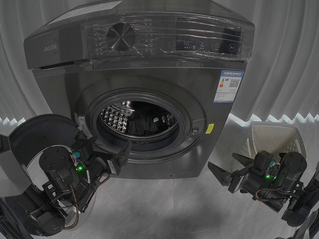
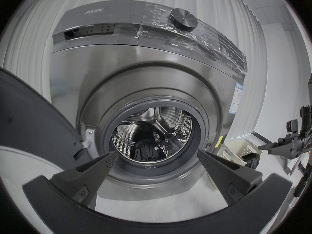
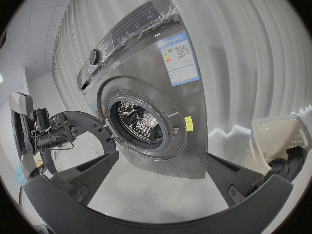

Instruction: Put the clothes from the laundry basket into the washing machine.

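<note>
Left gripper (image 1: 106, 147) hangs released before the washing machine (image 1: 139, 67), whose drum holds one dark garment (image 1: 143, 121). Right gripper (image 1: 226, 165), also released, waits beside the laundry basket (image 1: 275, 136) at right, where a second garment (image 3: 286, 164) drapes. Snagging the rim could tip the basket.

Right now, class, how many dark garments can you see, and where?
2. One garment lies in the washing machine drum; the second garment is at the laundry basket. More may be hidden there.
</note>
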Robot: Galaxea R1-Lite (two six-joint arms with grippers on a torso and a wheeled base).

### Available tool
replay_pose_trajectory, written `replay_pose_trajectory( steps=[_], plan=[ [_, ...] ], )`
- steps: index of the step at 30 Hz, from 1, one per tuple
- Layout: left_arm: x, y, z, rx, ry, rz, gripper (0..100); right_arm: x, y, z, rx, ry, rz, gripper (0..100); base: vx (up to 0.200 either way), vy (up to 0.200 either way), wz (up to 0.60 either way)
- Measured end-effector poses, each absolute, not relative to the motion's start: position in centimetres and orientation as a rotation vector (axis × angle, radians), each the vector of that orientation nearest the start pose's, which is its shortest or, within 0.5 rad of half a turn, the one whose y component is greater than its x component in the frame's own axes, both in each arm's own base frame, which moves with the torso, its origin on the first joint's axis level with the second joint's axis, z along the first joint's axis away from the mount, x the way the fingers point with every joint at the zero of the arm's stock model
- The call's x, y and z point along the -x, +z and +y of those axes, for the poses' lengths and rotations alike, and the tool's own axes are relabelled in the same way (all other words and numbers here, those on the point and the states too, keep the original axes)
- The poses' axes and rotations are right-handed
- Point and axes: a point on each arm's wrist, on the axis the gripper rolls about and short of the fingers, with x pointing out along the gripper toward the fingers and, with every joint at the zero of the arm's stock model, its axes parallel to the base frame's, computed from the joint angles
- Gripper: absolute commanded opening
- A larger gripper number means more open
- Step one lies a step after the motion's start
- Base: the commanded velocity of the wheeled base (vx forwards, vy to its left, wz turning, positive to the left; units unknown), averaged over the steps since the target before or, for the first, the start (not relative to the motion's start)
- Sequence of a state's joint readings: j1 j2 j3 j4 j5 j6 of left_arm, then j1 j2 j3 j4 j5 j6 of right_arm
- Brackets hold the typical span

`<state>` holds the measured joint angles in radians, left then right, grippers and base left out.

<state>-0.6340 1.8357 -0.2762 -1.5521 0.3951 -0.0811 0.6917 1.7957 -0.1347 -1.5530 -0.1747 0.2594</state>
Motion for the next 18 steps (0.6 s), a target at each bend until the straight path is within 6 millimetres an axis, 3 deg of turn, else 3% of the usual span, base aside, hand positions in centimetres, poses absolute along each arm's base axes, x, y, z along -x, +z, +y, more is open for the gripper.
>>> replay_pose_trajectory(
  steps=[4, 10, 16, 18],
  plan=[
    [-20.7, 11.3, -14.2, 0.070, -0.237, 0.028, 100, -17.1, 10.5, 13.3, -0.195, 0.458, 0.147, 100, 0.000, 0.000, 0.00],
    [-20.0, 11.5, -13.7, 0.067, -0.238, 0.028, 100, -16.3, 11.1, 12.2, -0.201, 0.415, 0.122, 100, -0.200, 0.000, 0.00],
    [-19.2, 11.8, -13.1, 0.065, -0.223, 0.024, 100, -15.6, 11.8, 10.2, -0.214, 0.356, 0.094, 100, 0.000, 0.000, 0.00],
    [-18.9, 11.9, -12.9, 0.065, -0.221, 0.022, 100, -15.6, 12.1, 9.5, -0.219, 0.327, 0.080, 100, -0.200, 0.000, 0.00]
  ],
)
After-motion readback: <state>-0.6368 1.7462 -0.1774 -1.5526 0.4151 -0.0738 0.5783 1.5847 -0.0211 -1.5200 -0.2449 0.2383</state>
